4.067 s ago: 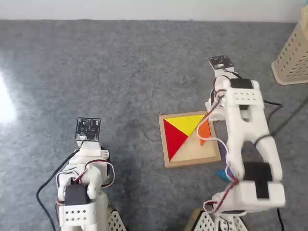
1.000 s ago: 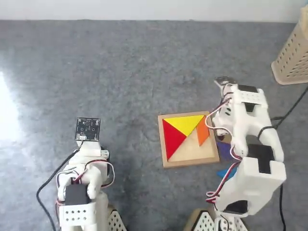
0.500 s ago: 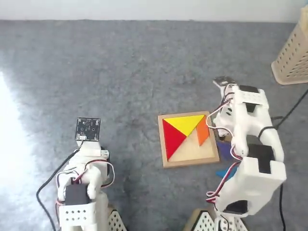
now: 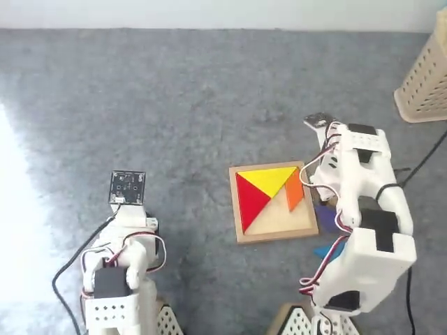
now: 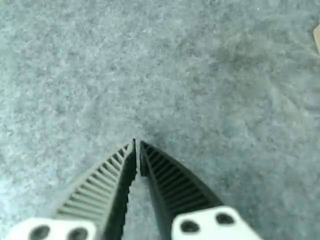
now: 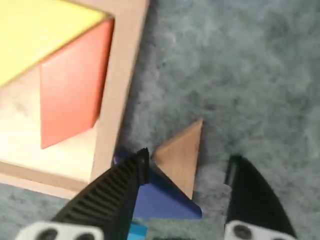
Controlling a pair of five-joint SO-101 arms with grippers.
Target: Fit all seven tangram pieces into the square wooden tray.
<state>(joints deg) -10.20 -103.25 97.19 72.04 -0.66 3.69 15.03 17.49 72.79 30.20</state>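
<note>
Progress: roughly under half done. The tray (image 4: 276, 236) holds three pieces: yellow triangle (image 4: 269, 179), red triangle (image 4: 250, 199), and orange piece (image 4: 295, 192) against the rim on the right arm's side. Its remaining floor is bare. Seen outside that rim: tan triangle (image 6: 180, 155), dark blue piece (image 6: 165, 202), light blue piece (image 6: 134, 231); the rest cannot be located.

Tools: right gripper (image 6: 189, 160) hangs wide open just outside that rim, fingers straddling the tan triangle, gripping nothing. Left gripper (image 5: 137, 145) is closed and empty over carpet (image 5: 200, 75), well apart from the tray
</note>
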